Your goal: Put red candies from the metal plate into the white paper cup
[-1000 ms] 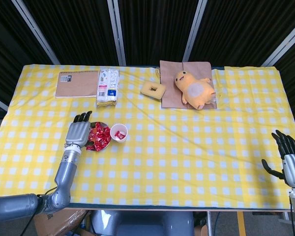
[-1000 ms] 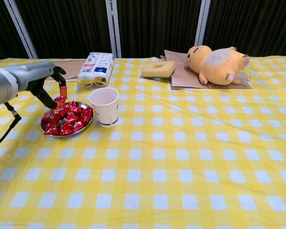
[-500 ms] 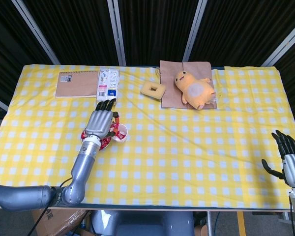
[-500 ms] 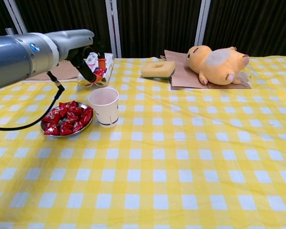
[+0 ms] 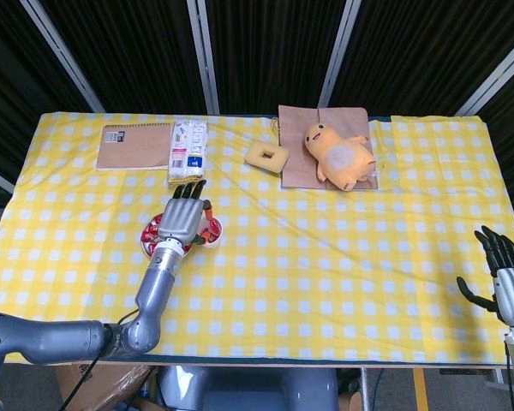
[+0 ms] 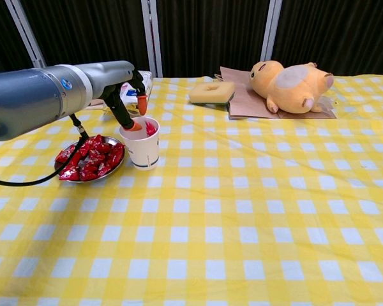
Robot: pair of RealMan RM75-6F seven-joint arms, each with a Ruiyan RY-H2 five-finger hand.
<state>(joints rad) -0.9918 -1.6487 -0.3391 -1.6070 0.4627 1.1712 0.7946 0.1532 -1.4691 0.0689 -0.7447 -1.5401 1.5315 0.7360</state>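
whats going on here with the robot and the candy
The robot is moving red candies from a metal plate into a white paper cup. Its left hand is over the cup mouth, fingertips at the rim, with a red candy showing just inside. Whether that candy is released is unclear. The right hand hangs idle at the table's right edge, fingers spread.

The robot's grey metal left arm point(image 6: 38, 95) is reaching in from the left edge, its dark-fingered left hand point(image 5: 183, 221) hanging palm-down with fingers apart, the orange-tipped fingertips point(image 6: 141, 106) pointing downward. The right hand point(image 5: 505, 278) is resting far to the right, fingers spread and pointing upward, holding nothing.
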